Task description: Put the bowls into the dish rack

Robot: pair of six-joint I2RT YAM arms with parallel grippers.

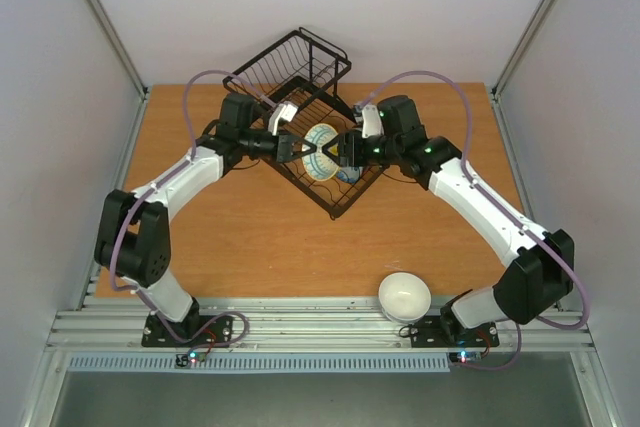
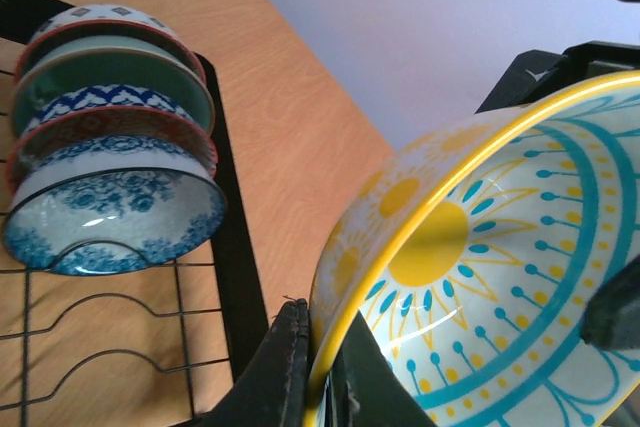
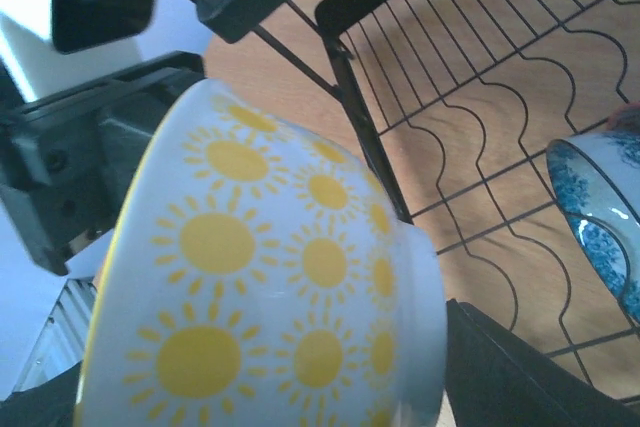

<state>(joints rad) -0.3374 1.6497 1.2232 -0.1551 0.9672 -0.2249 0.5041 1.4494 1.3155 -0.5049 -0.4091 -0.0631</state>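
a warm orange-brown wooden table (image 1: 250,237) spreads below the jaws. pale, plain walls (image 1: 420,7) rise beyond them and to either side. behind them, along the table's near edge, runs a grooved metal rail (image 1: 300,327). the light is soft and even.

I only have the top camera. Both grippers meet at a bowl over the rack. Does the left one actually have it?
Observer: Yes. The left wrist view shows the left gripper pinching the yellow rim of the sun-patterned bowl.
Operator: And the right one?
Observer: In the right wrist view, the bowl's outside sits between the right gripper fingers, with one finger by the foot. I cannot tell whether they clamp it.
Operator: How full is the rack?
Observer: The left wrist view shows a row of bowls standing on edge in the dish rack. The blue floral bowl is nearest the camera, and the pale green bowl is further back.
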